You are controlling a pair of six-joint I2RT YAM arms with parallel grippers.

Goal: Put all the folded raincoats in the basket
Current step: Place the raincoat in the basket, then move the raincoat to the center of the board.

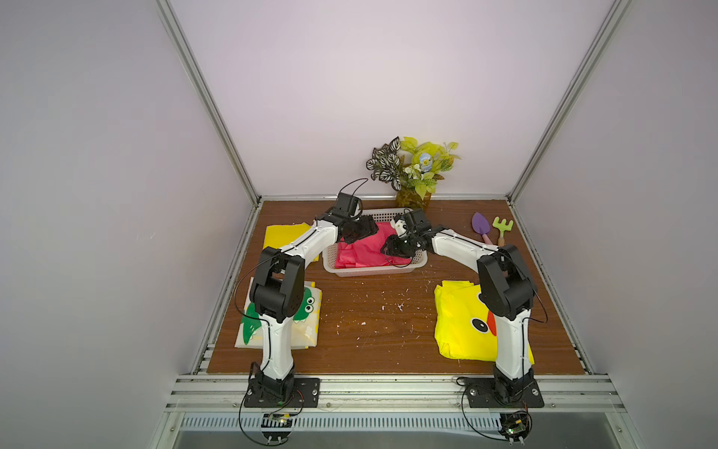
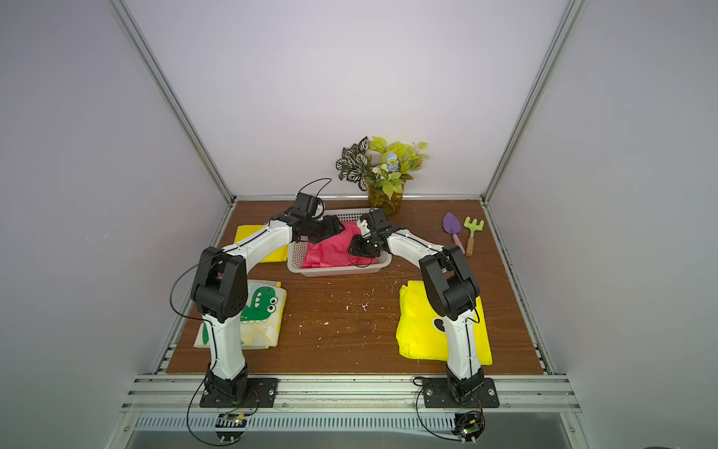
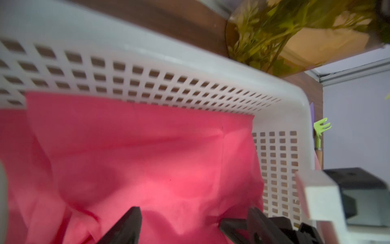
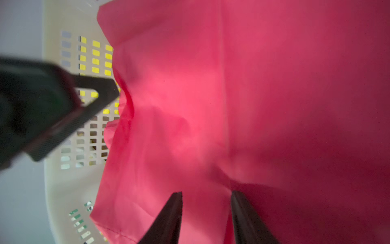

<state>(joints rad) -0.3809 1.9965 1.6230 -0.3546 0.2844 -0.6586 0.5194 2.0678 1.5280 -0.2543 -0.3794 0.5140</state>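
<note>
Pale lilac walls with aluminium corner posts enclose a scuffed brown wooden tabletop point(image 1: 388, 330), and both arms reach in over its far half. The left gripper point(image 1: 359, 233) hangs over the 10 o'clock part of the load; in its wrist view point(image 3: 194, 211) the black fingers stand wide apart with cloth showing between them and nothing pinched. The right gripper point(image 1: 396, 247) hangs at about 4 o'clock of the load, and its wrist view point(image 4: 206, 194) shows the jaws parted too, their tips just over the fabric, clasping nothing. Beneath both lies the crumpled, loosely folded pink raincoat point(image 1: 361, 248), a thin glossy sheet that fills most of the white rectangular plastic basket point(image 1: 369, 270) with perforated walls and a rolled rim; the raincoat sits inside it, one edge drooping short of a side wall point(image 4: 80, 137). The basket stands at 12 o'clock of the table's centre. Behind it, at 1 o'clock, is a potted plant point(image 1: 415, 167) with green and striped leaves. At 2 o'clock lie a purple toy trowel point(image 1: 480, 225) and a green toy rake point(image 1: 502, 227). A yellow folded raincoat with a duck face point(image 1: 462, 322) lies at 4 o'clock, a cream raincoat with a green dinosaur point(image 1: 307, 311) at 8 o'clock, and a plain yellow folded sheet point(image 1: 283, 233) at 10 o'clock.
</note>
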